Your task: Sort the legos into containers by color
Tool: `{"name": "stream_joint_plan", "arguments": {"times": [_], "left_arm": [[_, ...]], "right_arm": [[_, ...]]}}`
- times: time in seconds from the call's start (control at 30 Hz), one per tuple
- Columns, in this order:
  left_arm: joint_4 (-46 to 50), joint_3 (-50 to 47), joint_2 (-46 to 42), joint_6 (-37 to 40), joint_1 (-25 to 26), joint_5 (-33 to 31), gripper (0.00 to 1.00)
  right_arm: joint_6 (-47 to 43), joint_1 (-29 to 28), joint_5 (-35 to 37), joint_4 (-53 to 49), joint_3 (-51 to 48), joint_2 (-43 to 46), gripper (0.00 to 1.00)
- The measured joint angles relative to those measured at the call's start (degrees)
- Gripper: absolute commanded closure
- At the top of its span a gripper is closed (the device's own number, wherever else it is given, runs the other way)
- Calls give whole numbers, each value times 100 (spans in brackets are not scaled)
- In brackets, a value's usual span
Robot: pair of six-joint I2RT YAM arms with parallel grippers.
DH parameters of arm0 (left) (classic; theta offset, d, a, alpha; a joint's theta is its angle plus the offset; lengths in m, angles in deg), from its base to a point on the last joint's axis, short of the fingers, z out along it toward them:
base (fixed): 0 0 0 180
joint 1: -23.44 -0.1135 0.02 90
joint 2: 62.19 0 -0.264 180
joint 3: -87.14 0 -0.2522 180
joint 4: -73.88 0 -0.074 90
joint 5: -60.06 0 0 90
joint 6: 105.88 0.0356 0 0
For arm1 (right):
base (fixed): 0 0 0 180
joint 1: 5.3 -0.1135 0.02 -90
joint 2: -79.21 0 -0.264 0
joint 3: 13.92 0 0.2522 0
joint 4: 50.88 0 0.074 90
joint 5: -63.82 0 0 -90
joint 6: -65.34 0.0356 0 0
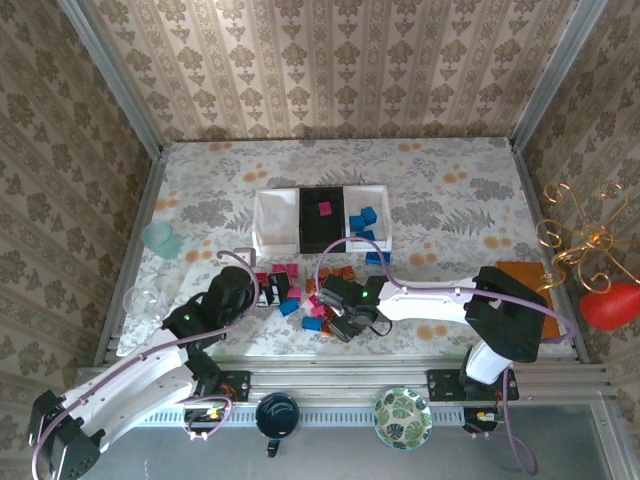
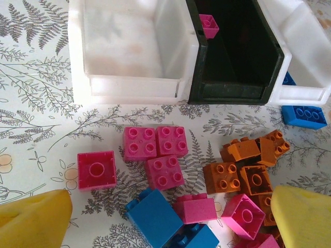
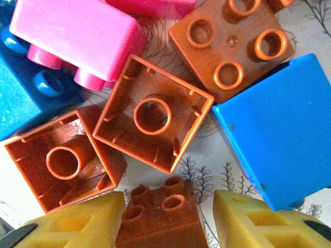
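Orange, pink and blue legos [image 1: 300,290] lie heaped on the table in front of three containers: a white tray [image 1: 275,222], a black tray [image 1: 322,218] with one pink lego [image 2: 209,25] in it, and a white tray [image 1: 368,222] with blue legos. My left gripper [image 2: 169,202] hangs wide open over pink legos [image 2: 155,144] and a blue lego [image 2: 155,214]. My right gripper [image 3: 168,204] straddles an orange lego [image 3: 158,219]. Its left finger touches the lego, while a gap shows at the right finger [image 3: 258,222].
A blue lego [image 2: 304,114] lies just outside the right tray. A dark cup [image 1: 277,414] and a green-patterned bowl [image 1: 403,417] sit on the near rail. Clear glassware [image 1: 150,305] stands at the left, a gold wire ornament [image 1: 580,235] at the right.
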Motion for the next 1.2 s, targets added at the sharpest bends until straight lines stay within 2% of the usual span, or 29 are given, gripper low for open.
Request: {"name": "stream_joint_plan", "arguments": {"times": [0.2, 0.37, 0.47, 0.57, 0.7, 0.87, 1.07, 1.13, 1.2], "left_arm": [[20, -4, -22, 0, 0, 0, 0], [33, -4, -120, 0, 0, -22, 0], [59, -4, -184, 0, 0, -74, 0], [149, -4, -208, 0, -7, -133, 0], [363, -4, -284, -98, -33, -302, 0], [608, -2, -708, -302, -33, -584, 0], [662, -2, -1097, -387, -37, -684, 0], [671, -2, -1095, -387, -46, -682, 0], [686, -2, -1093, -387, -68, -680, 0]], "right_arm": [[-33, 0, -46, 101, -111, 133, 67], [-7, 20, -83, -17, -345, 931, 70], [26, 177, -201, -42, -262, 1473, 71], [31, 549, -372, 37, 138, 1589, 72], [-76, 933, -516, 376, 1233, 896, 72], [-68, 1307, -815, 883, 2828, -579, 73], [-52, 1652, -1010, 940, 4673, -2500, 72], [-50, 1698, -1019, 846, 5167, -2977, 70], [-26, 1711, -1016, 761, 5578, -3357, 58]]}}
